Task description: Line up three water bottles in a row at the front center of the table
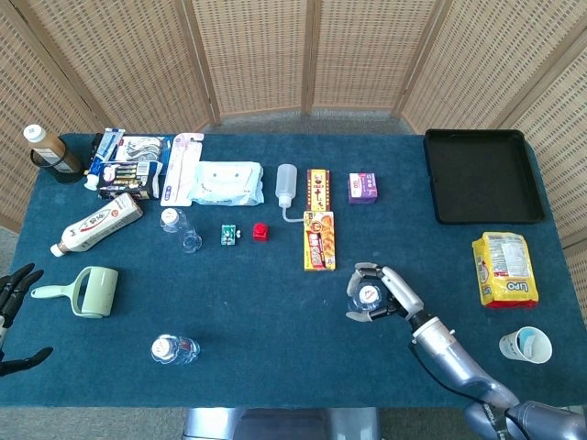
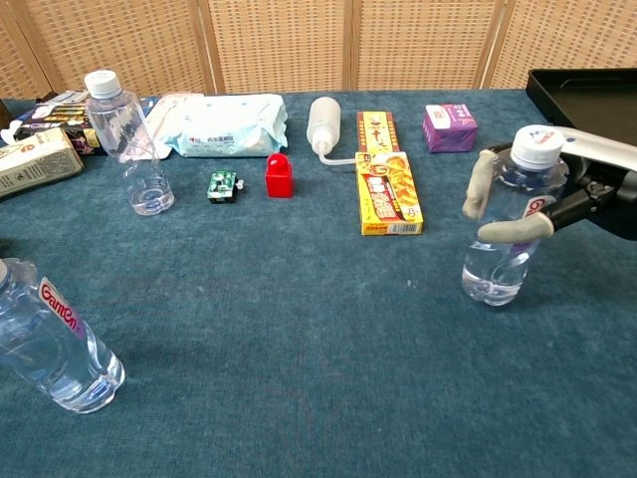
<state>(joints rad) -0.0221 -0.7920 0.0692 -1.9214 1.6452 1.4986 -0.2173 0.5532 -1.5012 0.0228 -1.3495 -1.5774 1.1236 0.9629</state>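
My right hand (image 1: 390, 293) (image 2: 518, 204) grips a clear water bottle (image 1: 368, 297) (image 2: 506, 231) with a white cap, upright over the front right of centre of the blue table (image 1: 275, 302); whether its base touches the cloth I cannot tell. A second bottle (image 1: 173, 349) (image 2: 48, 337) stands at the front left. A third bottle (image 1: 178, 227) (image 2: 130, 142) stands further back on the left. My left hand (image 1: 13, 307) hangs open off the table's left edge, holding nothing.
A yellow snack box (image 1: 319, 240) and a red block (image 1: 260, 232) lie behind the held bottle. A black tray (image 1: 481, 176), a yellow bag (image 1: 504, 268) and a paper cup (image 1: 526, 346) sit at the right. A lint roller (image 1: 87, 291) lies at the left.
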